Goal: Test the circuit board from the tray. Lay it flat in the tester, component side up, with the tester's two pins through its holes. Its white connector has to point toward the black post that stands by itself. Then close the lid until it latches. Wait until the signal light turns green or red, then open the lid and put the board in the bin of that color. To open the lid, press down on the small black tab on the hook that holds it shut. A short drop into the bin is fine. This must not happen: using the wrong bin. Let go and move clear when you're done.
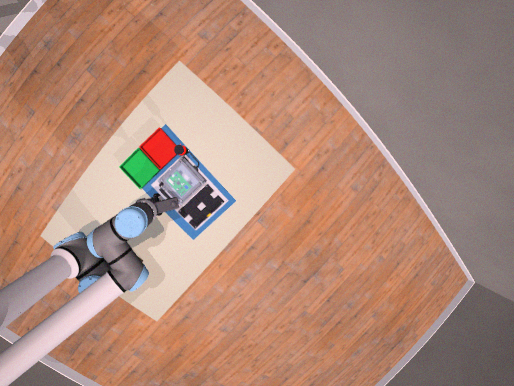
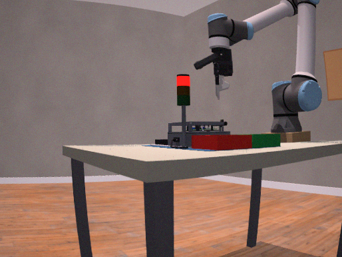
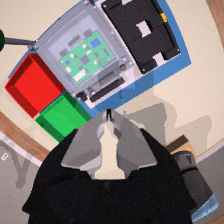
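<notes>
The green board (image 1: 178, 183) (image 3: 86, 59) lies component side up in the tester under the clear lid (image 3: 60, 37), which is down. Its white connector (image 3: 79, 75) is at the board's lower-left end in the wrist view. Pins and latch engagement are too small to tell. The signal light (image 2: 183, 80) is lit red. My gripper (image 1: 176, 202) (image 2: 217, 98) (image 3: 108, 109) is shut and empty, high above the table by the tester's latch side. The red bin (image 1: 159, 148) (image 2: 217, 142) (image 3: 34, 85) and green bin (image 1: 140, 169) (image 2: 266, 140) (image 3: 62, 117) stand side by side.
The black tray (image 1: 192, 212) (image 3: 150, 45) lies beside the tester, with no board seen in it. The signal light's pole (image 2: 183, 114) (image 3: 20, 42) rises beside the red bin and tester. A blue mat (image 1: 193, 234) (image 3: 175, 62) lies under the tester and tray.
</notes>
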You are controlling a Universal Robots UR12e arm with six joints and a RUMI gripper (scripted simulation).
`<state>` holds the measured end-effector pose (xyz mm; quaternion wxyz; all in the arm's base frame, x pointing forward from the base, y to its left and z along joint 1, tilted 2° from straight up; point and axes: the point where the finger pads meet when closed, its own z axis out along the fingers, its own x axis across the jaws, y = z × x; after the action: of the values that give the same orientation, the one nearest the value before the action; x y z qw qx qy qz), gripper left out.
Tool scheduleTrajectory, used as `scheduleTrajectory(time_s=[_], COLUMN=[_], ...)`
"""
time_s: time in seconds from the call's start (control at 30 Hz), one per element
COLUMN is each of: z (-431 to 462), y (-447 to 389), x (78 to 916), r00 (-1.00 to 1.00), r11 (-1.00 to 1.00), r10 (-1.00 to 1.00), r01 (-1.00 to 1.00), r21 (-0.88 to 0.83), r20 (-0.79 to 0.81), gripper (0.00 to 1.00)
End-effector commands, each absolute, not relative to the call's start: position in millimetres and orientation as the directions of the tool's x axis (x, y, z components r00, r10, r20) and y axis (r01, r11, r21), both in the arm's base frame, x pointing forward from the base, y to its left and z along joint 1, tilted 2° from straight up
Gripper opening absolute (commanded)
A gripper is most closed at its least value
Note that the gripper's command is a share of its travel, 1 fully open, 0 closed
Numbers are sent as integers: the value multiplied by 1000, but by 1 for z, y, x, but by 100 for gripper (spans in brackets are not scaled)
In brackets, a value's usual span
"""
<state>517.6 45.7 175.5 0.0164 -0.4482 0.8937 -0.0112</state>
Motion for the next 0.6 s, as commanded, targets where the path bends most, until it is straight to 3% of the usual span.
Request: scheduleTrajectory(time_s=[0.0, 0.57], z=[176, 176], y=[45, 45], x=[518, 518], r00=[-420, -89], r11=[420, 90], r10=[-907, -996], r01=[-907, -995], r21=[-36, -42], r20=[-22, -8], gripper=[0, 0])
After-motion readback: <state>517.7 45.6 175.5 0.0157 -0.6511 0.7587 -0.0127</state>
